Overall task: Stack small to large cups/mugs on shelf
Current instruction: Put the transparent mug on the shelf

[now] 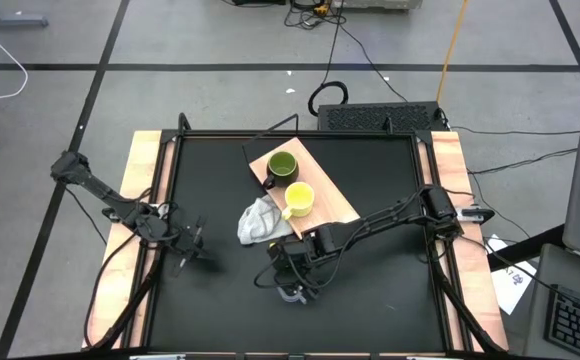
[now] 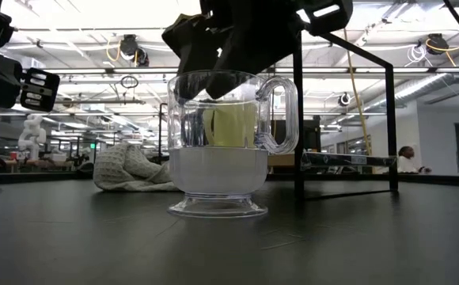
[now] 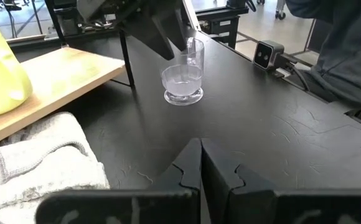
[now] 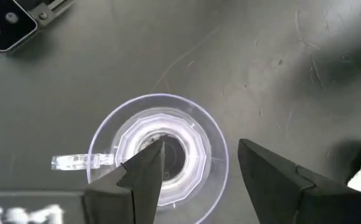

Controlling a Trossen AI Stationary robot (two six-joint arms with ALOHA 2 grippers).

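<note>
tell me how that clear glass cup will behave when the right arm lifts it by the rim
The clear glass cup looks smooth and thin-walled, so it may be slippery and probably fragile. Its foot is about as wide as its body and a handle sticks out on one side, so an uneven pinch could tip it. One of the open right gripper fingers is over its mouth, the other outside.

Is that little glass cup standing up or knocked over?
Upright: the clear glass cup rests on its foot on the black tabletop, rim upward, handle sideways.

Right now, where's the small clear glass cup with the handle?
The clear glass cup stands upright on the black tabletop, off the wooden shelf, near the white cloth. The open right claw straddles its rim from above.
</note>
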